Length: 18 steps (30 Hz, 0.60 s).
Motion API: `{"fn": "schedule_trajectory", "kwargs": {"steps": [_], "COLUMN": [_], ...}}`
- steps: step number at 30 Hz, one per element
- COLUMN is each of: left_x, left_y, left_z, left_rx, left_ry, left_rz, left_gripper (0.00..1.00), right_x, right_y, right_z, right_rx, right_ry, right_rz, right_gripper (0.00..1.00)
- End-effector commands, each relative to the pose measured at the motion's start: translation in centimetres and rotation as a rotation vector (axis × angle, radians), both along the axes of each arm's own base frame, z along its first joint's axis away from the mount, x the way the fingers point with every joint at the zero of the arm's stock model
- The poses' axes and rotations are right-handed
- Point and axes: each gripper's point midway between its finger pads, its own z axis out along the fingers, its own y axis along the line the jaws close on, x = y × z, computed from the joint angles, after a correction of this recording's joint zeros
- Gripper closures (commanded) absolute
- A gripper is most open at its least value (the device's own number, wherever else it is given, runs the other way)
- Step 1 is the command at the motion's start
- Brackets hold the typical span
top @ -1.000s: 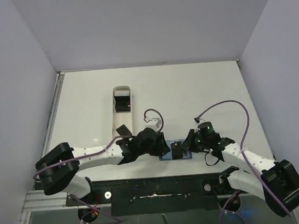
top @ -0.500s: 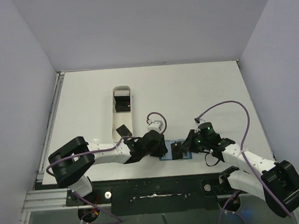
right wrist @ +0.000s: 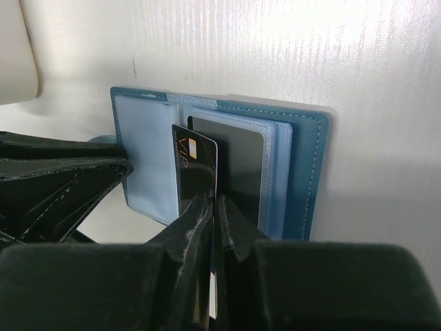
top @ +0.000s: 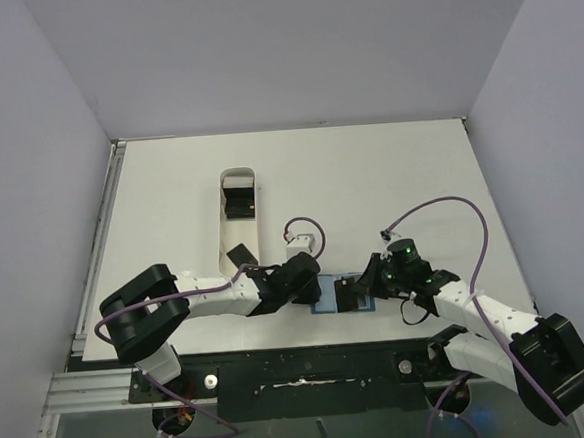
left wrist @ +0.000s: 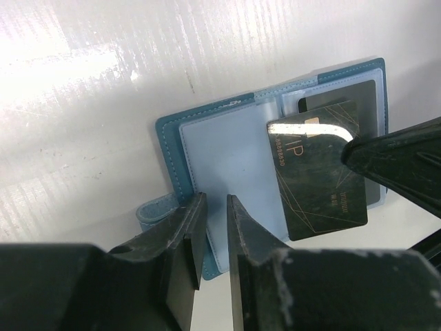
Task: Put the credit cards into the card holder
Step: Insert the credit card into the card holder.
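Cards (top: 239, 201) that are black and thin lie in the far end of a long white tray (top: 223, 229) on the desk (top: 399, 171). One loose card (top: 239, 255) rests by the tray's near end, and I cannot tell if it touches the tray. The holder (left wrist: 213, 152) is blue. It lies open and flat near the front edge of the desk, between the two arms and well apart from the cards in the tray. The right end effector (right wrist: 212, 204) has its jaws squeezed tight on a VIP card (left wrist: 313, 176), a black one with a gold chip. This card stands up on its edge over the middle and right half of the holder, close to the clear pockets. I cannot tell if its edge is inside a pocket. A tucked card (left wrist: 344, 93), also black, sits in a pocket on the right half. The left half shows only a pale blue pocket. The left end effector (left wrist: 215, 207) sits low over the outer edge of that left half, just beside the small tab (left wrist: 155, 210). Its jaws are almost together, with a thin slit between them. I cannot tell if they pinch the holder's edge or hold nothing.
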Motion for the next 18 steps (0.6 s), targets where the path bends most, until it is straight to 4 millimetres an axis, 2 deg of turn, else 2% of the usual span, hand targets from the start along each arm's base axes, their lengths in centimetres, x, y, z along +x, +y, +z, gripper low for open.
{"fn": "schedule_trajectory", "kwargs": {"steps": [1, 13, 18], "left_x": [-0.58, -1.11, -1.17], "left_y": [1.61, 2.39, 2.11], "left_z": [-1.5, -1.87, -1.85], "left_rx": [0.054, 0.035, 0.013], "left_ry": [0.026, 0.055, 0.054], "left_rz": [0.025, 0.063, 0.06], "left_gripper": [0.83, 0.82, 0.81], "right_x": [0.64, 1.23, 1.38], "right_y": [-0.73, -0.46, -0.24], "right_z": [-0.01, 0.32, 0.32], "right_rx": [-0.045, -0.033, -0.022], "right_ry": [-0.016, -0.024, -0.035], "right_rz": [0.001, 0.017, 0.029], "right_gripper": [1.0, 1.0, 1.0]}}
